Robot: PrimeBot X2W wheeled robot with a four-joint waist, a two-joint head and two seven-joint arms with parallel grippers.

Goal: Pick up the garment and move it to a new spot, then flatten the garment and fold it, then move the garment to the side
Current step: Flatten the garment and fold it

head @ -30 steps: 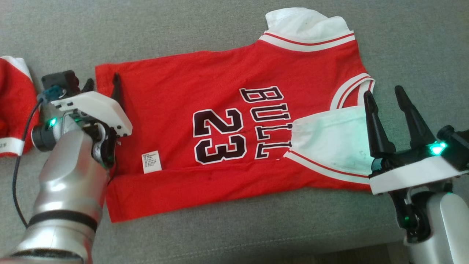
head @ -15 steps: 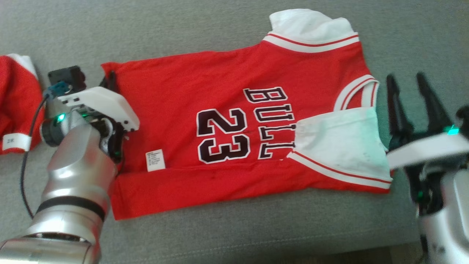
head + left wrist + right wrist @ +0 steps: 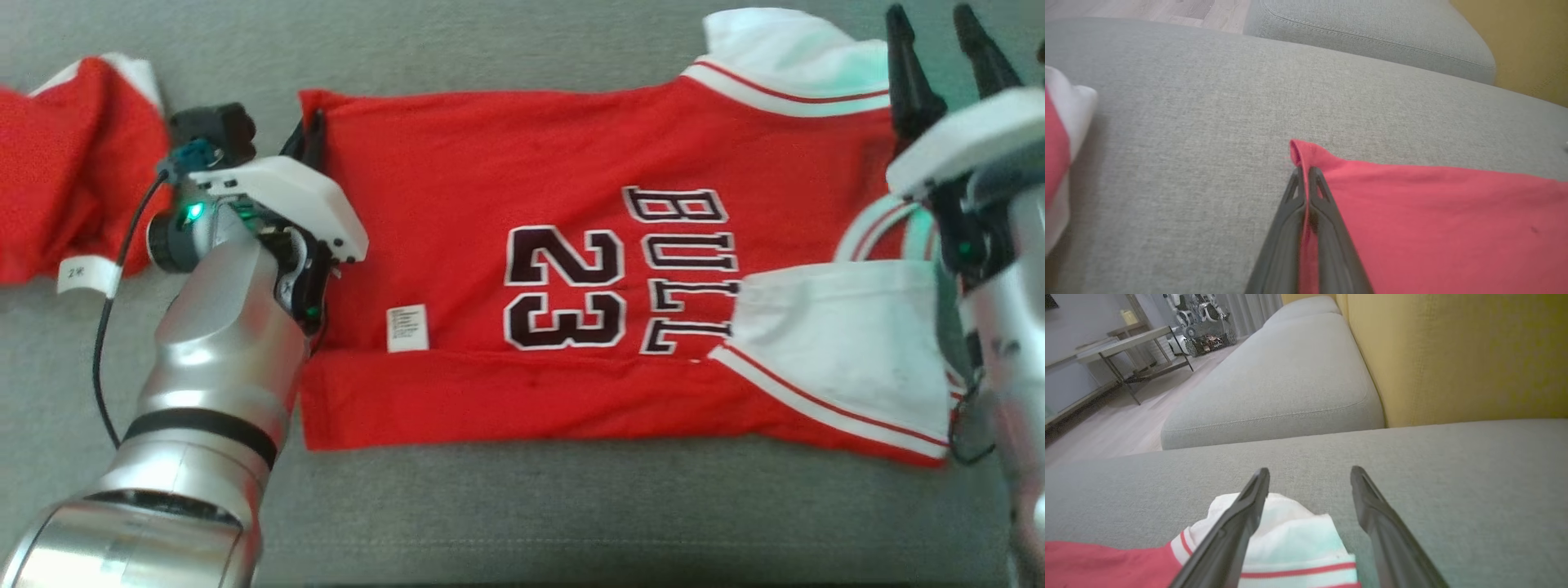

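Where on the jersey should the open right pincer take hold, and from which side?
Probably the white sleeve at the jersey's far right corner, coming down from above. It bunches up just below the open right pincer, opposite the hem corner that the left pincer pinches.

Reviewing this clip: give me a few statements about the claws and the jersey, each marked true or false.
1. The left claw is shut on a corner of the red jersey. True.
2. The right claw is clamped on the white sleeve. False: its fingers stand apart, over the sleeve.
3. The jersey's print reads 23. True.
4. The jersey lies on a wooden table. False: it lies on a grey sofa cushion.
5. A second red garment lies beyond the jersey on the robot's left. True.
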